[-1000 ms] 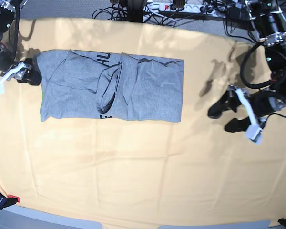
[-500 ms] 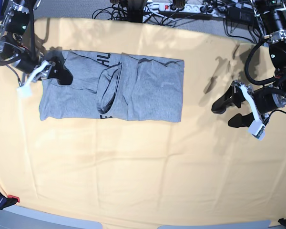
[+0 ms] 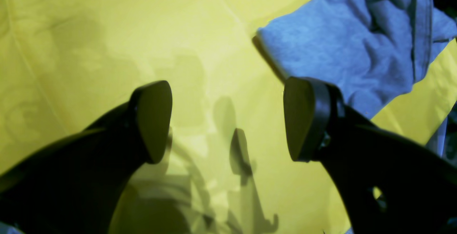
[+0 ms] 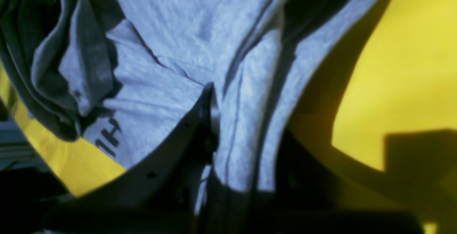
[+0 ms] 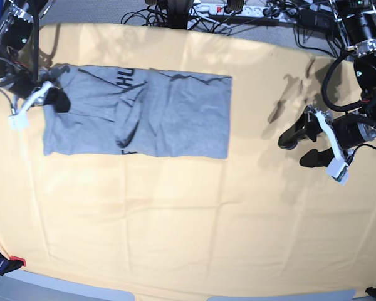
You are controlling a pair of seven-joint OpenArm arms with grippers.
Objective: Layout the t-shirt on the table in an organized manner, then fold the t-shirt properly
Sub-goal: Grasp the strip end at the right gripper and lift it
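The grey t-shirt (image 5: 169, 113) lies as a long folded strip across the far left of the yellow-covered table (image 5: 175, 219), with black lettering showing near its middle fold. At the strip's far left end my right gripper (image 5: 55, 97) is shut on the cloth. The right wrist view shows the gripper (image 4: 214, 98) with grey t-shirt fabric (image 4: 160, 48) pinched between its jaws. My left gripper (image 5: 297, 147) hovers open over bare table to the right of the shirt. In the left wrist view the gripper (image 3: 228, 119) stands wide with nothing between its fingers, and a t-shirt corner (image 3: 357, 37) lies beyond them.
Cables and a power strip (image 5: 238, 9) run along the table's far edge. A red-and-black clamp (image 5: 3, 262) sits at the front left corner. The table cloth (image 3: 89, 30) is creased.
My right gripper has shut on the shirt's left end, and the whole strip has slid left and flattened. The left gripper has stayed open and hardly moved.
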